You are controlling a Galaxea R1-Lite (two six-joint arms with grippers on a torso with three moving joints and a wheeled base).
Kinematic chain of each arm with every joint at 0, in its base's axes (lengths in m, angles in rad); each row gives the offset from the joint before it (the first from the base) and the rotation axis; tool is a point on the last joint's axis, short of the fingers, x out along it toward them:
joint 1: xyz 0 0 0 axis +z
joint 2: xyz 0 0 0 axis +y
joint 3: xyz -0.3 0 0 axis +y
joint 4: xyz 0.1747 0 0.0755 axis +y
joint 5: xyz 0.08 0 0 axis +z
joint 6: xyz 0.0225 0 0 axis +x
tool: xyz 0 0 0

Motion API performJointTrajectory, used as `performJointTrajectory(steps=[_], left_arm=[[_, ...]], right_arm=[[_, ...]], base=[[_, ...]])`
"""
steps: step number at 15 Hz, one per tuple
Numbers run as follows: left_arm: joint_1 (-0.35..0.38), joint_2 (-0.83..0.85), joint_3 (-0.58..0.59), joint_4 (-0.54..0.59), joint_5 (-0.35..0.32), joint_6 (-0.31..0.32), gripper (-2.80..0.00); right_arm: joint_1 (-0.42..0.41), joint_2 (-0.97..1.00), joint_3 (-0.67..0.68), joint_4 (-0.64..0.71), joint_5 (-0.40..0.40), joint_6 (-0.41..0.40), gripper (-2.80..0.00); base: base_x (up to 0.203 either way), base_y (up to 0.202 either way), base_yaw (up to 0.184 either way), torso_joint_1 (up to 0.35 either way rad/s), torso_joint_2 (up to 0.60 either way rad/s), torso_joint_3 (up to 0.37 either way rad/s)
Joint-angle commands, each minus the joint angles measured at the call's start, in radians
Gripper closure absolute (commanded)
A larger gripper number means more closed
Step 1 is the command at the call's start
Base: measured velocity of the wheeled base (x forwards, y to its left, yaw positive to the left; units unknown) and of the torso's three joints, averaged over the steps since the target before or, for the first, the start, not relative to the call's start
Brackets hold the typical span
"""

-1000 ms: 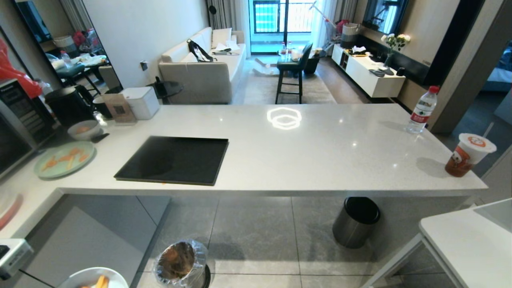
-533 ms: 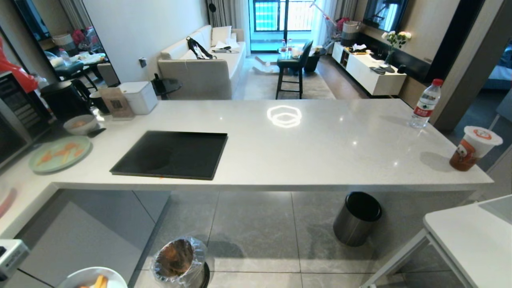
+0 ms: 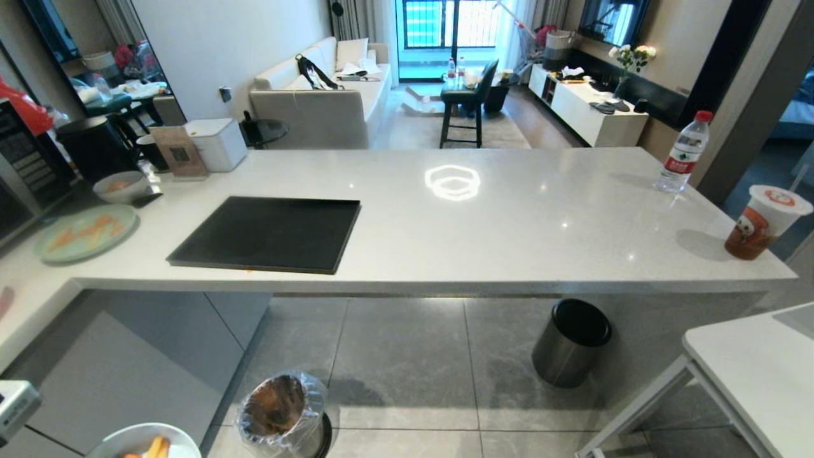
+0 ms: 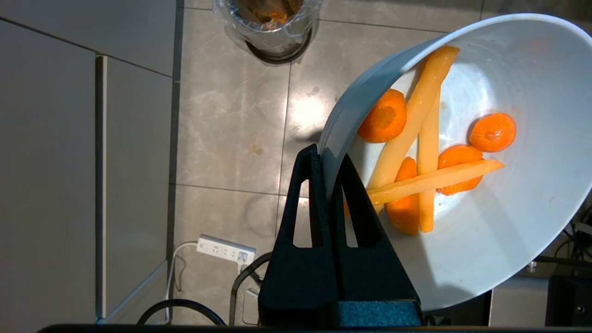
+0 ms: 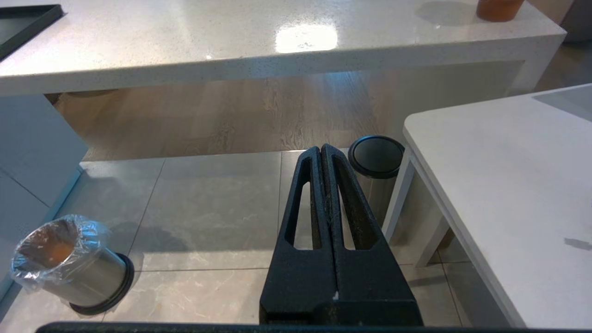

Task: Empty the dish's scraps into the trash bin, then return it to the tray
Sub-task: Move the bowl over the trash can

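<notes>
The left gripper (image 4: 329,159) is clamping the dish (image 4: 485,240) by its rim, scraps (image 4: 418,157) lying inside, short of the trash bin (image 4: 273,27) on the floor. The right gripper (image 5: 322,155) is hanging closed and empty. The tray (image 3: 261,234) is sitting bare on the counter (image 3: 509,229). No lettering is legible.

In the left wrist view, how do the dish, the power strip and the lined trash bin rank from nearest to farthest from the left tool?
1. The dish: its rim is pinched in the left tool.
2. The power strip: on the floor below, beside the tool.
3. The trash bin: farthest, on the floor well ahead of the fingertips.
</notes>
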Motion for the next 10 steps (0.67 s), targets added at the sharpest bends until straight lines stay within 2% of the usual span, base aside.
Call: performJointTrajectory(steps=[1, 7, 10], left_arm=[[0.000, -0.008, 0.003, 0.002, 0.000, 0.000, 0.00], [-0.003, -0.008, 0.011, 0.002, 0.001, 0.000, 0.00], [-0.003, -0.006, 0.017, 0.002, 0.001, 0.000, 0.00]], right_arm=[[0.000, 0.001, 0.000, 0.001, 0.000, 0.001, 0.00], [0.000, 0.000, 0.000, 0.001, 0.000, 0.001, 0.00], [0.000, 0.000, 0.000, 0.001, -0.001, 0.001, 0.00]], base=[[0.000, 0.000, 0.000, -0.130, 0.35, 0.209], [0.000, 0.000, 0.000, -0.142, 0.37, 0.228], [0.000, 0.000, 0.000, -0.181, 0.52, 0.333]])
